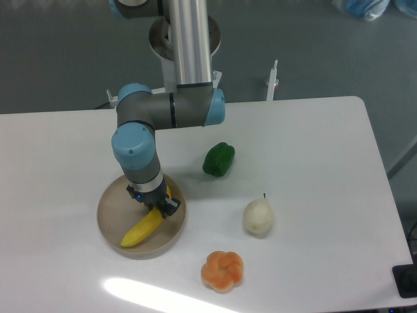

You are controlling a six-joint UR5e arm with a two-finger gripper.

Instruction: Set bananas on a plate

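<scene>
1. Our black two-finger gripper (156, 203) sits low over the plate, around the middle of the banana; we cannot tell whether the jaws are clamped or parted.
2. We judge the curved, smooth yellow banana (142, 229) light, soft-skinned and easily bruised; gripping across its middle suits it best.
3. It lies inside the round, shallow beige-tan plate (111, 212), its lower tip near the front rim.

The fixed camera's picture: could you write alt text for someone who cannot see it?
A robot arm's end effector is around the middle of a yellow banana lying in a round tan plate on a white table. A green pepper, a pale pear and an orange pumpkin-shaped item sit to the right.
</scene>
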